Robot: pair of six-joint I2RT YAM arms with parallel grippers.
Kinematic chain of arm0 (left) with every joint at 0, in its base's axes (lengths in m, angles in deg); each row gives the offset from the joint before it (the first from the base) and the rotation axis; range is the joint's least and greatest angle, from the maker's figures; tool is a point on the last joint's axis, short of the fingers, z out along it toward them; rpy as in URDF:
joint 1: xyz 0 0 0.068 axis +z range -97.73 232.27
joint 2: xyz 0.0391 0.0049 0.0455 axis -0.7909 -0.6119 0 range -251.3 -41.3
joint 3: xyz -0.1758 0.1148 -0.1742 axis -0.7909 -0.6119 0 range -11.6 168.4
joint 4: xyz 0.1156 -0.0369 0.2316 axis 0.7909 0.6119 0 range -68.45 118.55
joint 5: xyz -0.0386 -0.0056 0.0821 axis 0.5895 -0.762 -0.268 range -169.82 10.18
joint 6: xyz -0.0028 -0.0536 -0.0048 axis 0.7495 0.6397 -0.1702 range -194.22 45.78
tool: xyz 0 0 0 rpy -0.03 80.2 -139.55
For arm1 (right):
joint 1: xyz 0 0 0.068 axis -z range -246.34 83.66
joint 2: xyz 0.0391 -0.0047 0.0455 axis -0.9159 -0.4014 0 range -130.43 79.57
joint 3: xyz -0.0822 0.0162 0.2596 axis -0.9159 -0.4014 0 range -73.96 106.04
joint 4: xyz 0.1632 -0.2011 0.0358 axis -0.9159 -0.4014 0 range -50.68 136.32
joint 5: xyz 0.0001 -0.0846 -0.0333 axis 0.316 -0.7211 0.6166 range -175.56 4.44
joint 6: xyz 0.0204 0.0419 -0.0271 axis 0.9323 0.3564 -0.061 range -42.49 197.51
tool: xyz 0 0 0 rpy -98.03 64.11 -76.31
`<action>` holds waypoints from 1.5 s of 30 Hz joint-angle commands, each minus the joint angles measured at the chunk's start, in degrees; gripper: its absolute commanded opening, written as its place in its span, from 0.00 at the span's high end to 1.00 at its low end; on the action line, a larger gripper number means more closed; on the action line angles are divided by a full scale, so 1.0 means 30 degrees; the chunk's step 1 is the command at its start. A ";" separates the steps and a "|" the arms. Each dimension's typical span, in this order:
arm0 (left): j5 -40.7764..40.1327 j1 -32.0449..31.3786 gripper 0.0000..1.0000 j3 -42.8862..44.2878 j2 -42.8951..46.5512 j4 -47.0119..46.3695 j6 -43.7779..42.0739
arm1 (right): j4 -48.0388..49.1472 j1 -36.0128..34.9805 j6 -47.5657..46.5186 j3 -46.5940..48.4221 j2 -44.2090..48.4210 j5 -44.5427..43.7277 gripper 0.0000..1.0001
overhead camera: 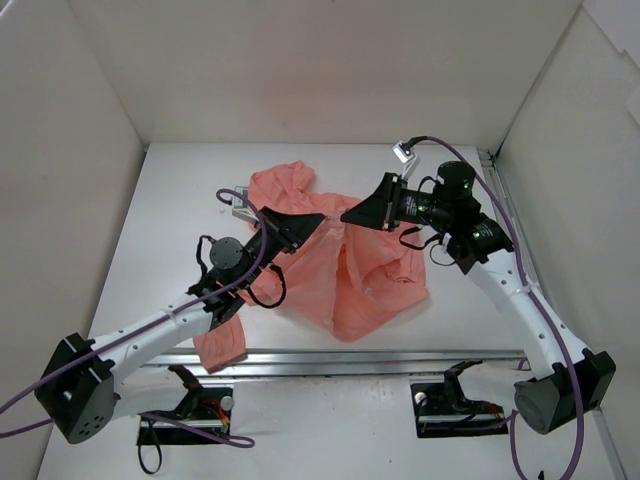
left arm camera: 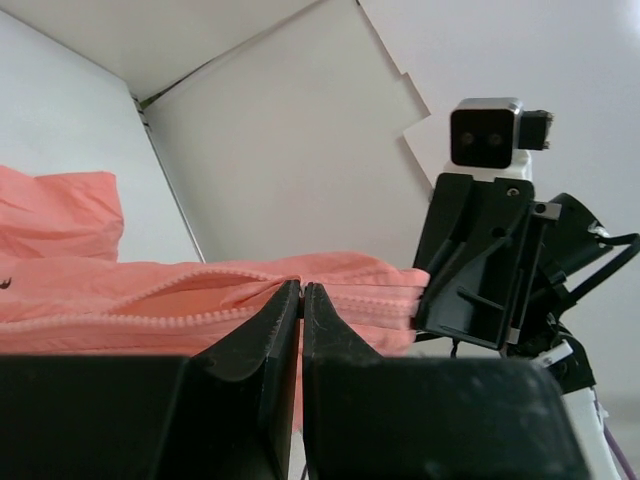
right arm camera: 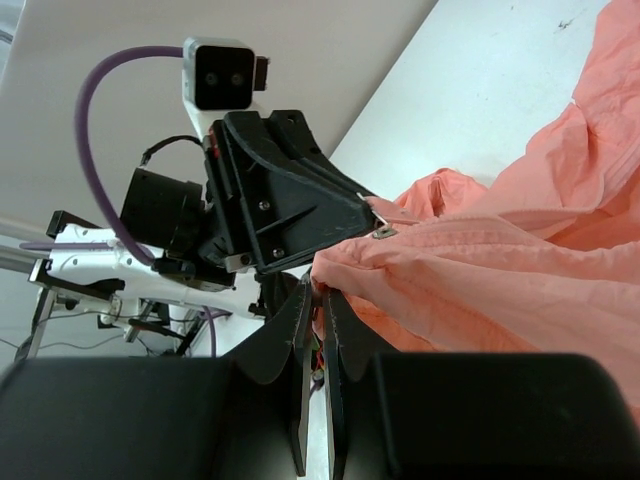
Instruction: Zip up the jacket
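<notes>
The salmon-pink jacket (overhead camera: 350, 285) lies crumpled mid-table, its front lifted between my two grippers. My left gripper (overhead camera: 318, 222) is shut on the zip at the slider; in the left wrist view (left arm camera: 302, 288) the teeth are parted to the left of the tips and joined to the right. My right gripper (overhead camera: 348, 214) faces it closely and is shut on the jacket's edge at the joined end of the zip (right arm camera: 321, 293). The small metal zip pull (right arm camera: 382, 233) shows at the left gripper's tip in the right wrist view.
White walls (overhead camera: 90, 150) close in the table on the left, back and right. A metal rail (overhead camera: 380, 362) runs along the near edge. One sleeve (overhead camera: 220, 345) hangs toward the rail under the left arm. Purple cables (overhead camera: 530, 290) trail along both arms.
</notes>
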 commanded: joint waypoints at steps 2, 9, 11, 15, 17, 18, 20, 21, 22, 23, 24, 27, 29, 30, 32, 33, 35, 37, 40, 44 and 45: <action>-0.0179 0.0524 1.00 -0.0027 0.0268 -0.1327 -0.0580 | 0.1599 0.0204 0.0323 0.0848 0.0966 0.1051 1.00; 0.0202 0.1576 1.00 -0.0203 0.0852 -0.0449 -0.1135 | 0.1482 0.0585 -0.0146 0.0556 0.0909 0.0641 1.00; 0.0319 0.1782 1.00 -0.0029 0.1058 0.0454 -0.1428 | 0.1394 0.0702 -0.0380 0.0410 0.0850 0.0495 1.00; 0.0641 0.2397 1.00 0.0790 0.1498 0.3090 -0.2772 | 0.1072 0.0820 -0.1052 0.0262 0.0616 0.0026 1.00; 0.0584 0.2573 1.00 0.1143 0.1702 0.4822 -0.3215 | 0.0693 0.0907 -0.1607 0.0232 0.0499 -0.0442 1.00; 0.0554 0.2807 1.00 0.1202 0.1790 0.5174 -0.3623 | 0.0458 0.0820 -0.1785 0.0291 0.0411 -0.0618 1.00; 0.0467 0.3302 1.00 0.1436 0.2082 0.6462 -0.4093 | -0.0155 0.0965 -0.2311 0.0349 0.0206 -0.1233 1.00; 0.0466 0.3510 1.00 0.1524 0.2142 0.6901 -0.4299 | -0.0333 0.0966 -0.2720 0.0350 0.0118 -0.1467 1.00; 0.0553 0.3715 1.00 0.1757 0.2317 0.7660 -0.4736 | -0.0422 0.0937 -0.2869 0.0292 0.0030 -0.1875 1.00; 0.0554 0.4094 1.00 0.1876 0.2376 0.8161 -0.5030 | -0.0597 0.0966 -0.3190 0.0262 0.0000 -0.2111 1.00; 0.0641 0.4301 1.00 0.2080 0.2377 0.9094 -0.5207 | -0.0715 0.0937 -0.3367 0.0233 -0.0058 -0.2317 1.00; 0.1050 0.5119 1.00 0.2638 0.2464 1.0388 -0.6028 | -0.0979 0.1024 -0.4041 -0.0146 -0.0088 -0.3865 1.00; 0.1169 0.5299 1.00 0.2638 0.2581 1.0684 -0.6146 | -0.1096 0.1171 -0.4537 -0.0294 -0.0117 -0.4425 1.00; 0.1227 0.5589 1.00 0.2609 0.2611 1.1004 -0.6176 | -0.1126 0.1229 -0.4686 -0.0353 -0.0117 -0.4979 1.00; 0.1286 0.5914 1.00 0.2696 0.2757 1.1357 -0.6496 | -0.1446 0.1229 -0.5298 -0.0295 -0.0205 -0.5597 1.00; 0.1170 0.6176 1.00 0.2813 0.2845 1.1910 -0.6672 | -0.1622 0.1230 -0.5505 -0.0237 -0.0205 -0.6354 1.00; 0.1111 0.6471 1.00 0.3136 0.3021 1.2382 -0.7226 | -0.2295 0.1259 -0.6438 0.0202 -0.0205 -0.7178 1.00; 0.1315 0.7141 1.00 0.3486 0.3109 1.3056 -0.7464 | -0.3113 0.1260 -0.7174 0.0698 -0.0322 -0.8759 1.00; 0.1491 0.7641 1.00 0.3838 0.3080 1.3760 -0.7845 | -0.3906 0.1289 -0.8347 0.1284 -0.0555 -1.0810 1.00; 0.1462 0.8112 1.00 0.4307 0.3110 1.4608 -0.8371 | -0.4641 0.1347 -0.9753 0.2106 -0.0762 -1.3705 1.00; 0.1404 0.8373 1.00 0.4395 0.3080 1.4611 -0.8489 | -0.4758 0.1376 -0.9930 0.2224 -0.0791 -1.4179 1.00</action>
